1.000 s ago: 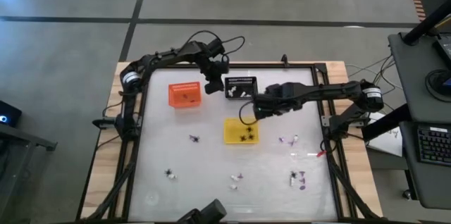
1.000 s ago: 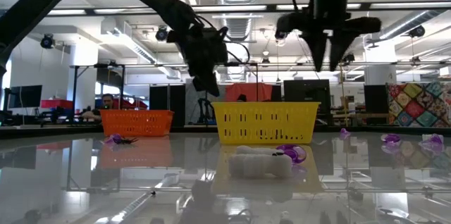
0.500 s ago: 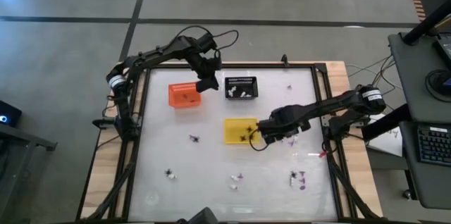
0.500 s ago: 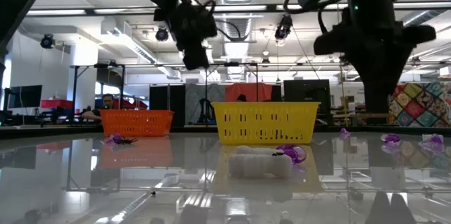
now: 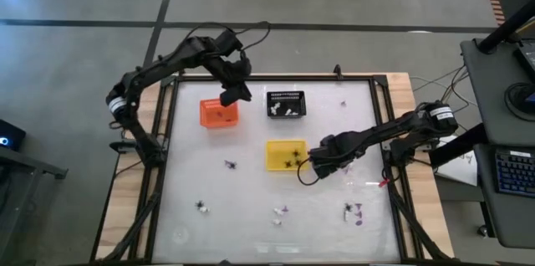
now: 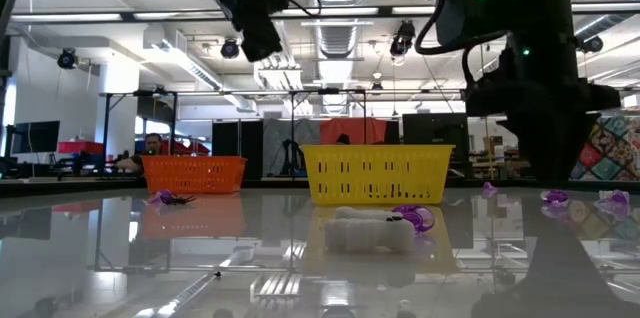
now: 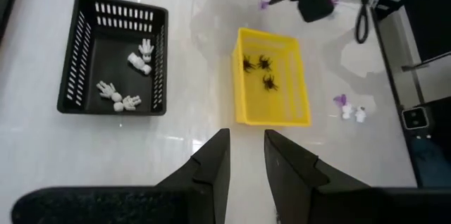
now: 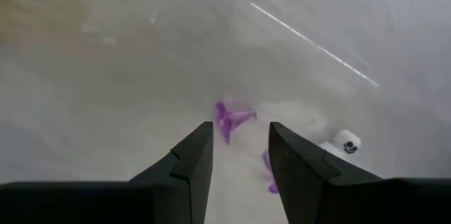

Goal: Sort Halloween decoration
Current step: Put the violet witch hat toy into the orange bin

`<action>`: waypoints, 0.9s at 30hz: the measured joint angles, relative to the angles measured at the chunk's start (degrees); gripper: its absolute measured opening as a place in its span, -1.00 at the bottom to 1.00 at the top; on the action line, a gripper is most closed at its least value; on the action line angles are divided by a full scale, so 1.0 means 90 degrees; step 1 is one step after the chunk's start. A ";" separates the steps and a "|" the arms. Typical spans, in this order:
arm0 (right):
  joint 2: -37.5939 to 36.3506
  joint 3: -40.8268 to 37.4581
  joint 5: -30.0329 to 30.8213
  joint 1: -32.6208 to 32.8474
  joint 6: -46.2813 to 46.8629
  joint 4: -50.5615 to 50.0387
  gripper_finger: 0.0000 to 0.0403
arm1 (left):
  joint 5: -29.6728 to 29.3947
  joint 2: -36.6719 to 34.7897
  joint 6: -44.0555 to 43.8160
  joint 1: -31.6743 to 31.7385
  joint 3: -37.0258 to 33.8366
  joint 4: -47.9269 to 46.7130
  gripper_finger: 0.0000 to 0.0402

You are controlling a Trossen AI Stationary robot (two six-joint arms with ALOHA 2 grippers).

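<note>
**Right gripper drops toward a purple piece**

Moving away from the black basket (image 5: pixel 286 104), the right gripper (image 8: pixel 239 155) has come down past the yellow basket (image 5: pixel 285 156). Its fingers are spread with nothing between them, and a purple piece (image 8: pixel 231 119) lies just ahead of the tips, a white piece (image 8: pixel 345 141) off to one side. It looks lined up to pinch the purple one. The left gripper (image 7: pixel 245 159) has lifted high over the orange basket (image 5: pixel 219 113), fingers slightly apart and empty, likely waiting out of the way.

Open right pincer (image 8: pixel 239 155) hovers over a purple piece (image 8: pixel 231 120).
</note>
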 joint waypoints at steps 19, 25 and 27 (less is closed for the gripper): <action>-0.0029 -0.0726 -0.0001 -0.0015 -0.0815 0.1009 -0.64 | -0.0174 -0.0417 -0.0874 -0.0026 0.0000 -0.0085 -0.65; -0.0027 -0.0726 -0.0007 -0.0015 -0.0776 0.0992 -0.92 | -0.0173 -0.0417 -0.0993 -0.0026 0.0000 -0.0101 -0.65; -0.0027 -0.0728 -0.0031 -0.0017 -0.0769 0.0990 -0.93 | -0.0172 -0.0417 -0.1059 -0.0026 0.0000 -0.0100 -0.65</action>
